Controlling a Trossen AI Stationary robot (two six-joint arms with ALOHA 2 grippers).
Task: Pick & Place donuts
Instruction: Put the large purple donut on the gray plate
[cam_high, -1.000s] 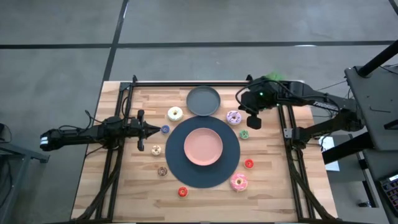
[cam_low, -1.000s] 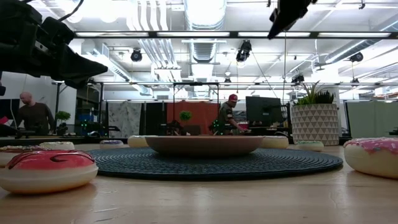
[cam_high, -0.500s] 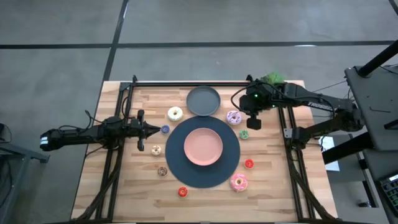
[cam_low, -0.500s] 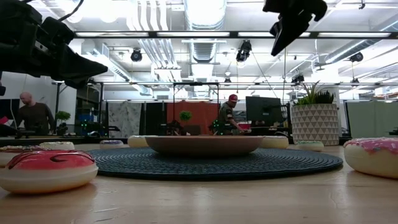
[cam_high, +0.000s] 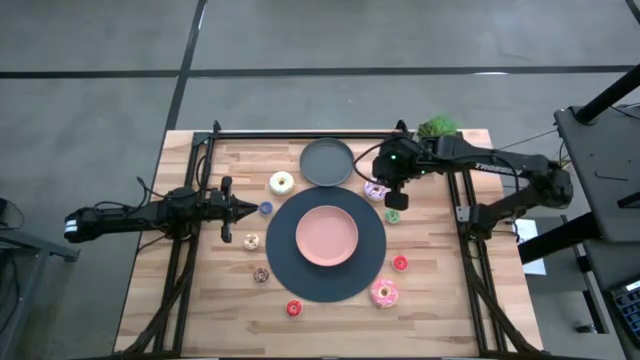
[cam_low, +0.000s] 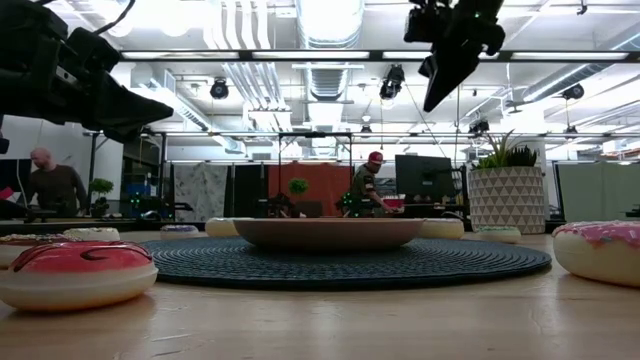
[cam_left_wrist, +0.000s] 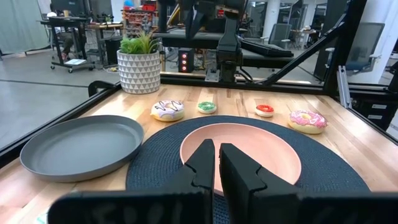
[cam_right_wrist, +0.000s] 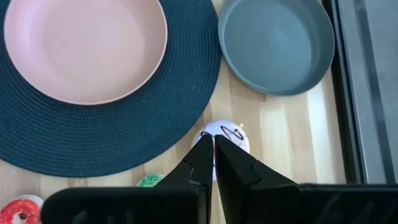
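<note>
- Over the desk (cam_high: 440, 290), at about 2 o'clock from the pink plate (cam_high: 326, 236), the right tool (cam_high: 391, 198) hangs with its fingers pressed together, empty, above the white-lilac drizzled donut (cam_right_wrist: 225, 135).
- That donut lies just off the dark round mat (cam_high: 285, 275), to the right of the grey plate (cam_high: 327, 162).
- At 9 o'clock, the left tool (cam_high: 252, 208) waits, fingers together, empty, by the blue donut (cam_high: 265, 208).

Nine donuts (cam_high: 282, 183); two plates (cam_high: 326, 236); one round dark mat (cam_high: 283, 262); one potted plant (cam_high: 437, 127); two arms (cam_high: 130, 217).
</note>
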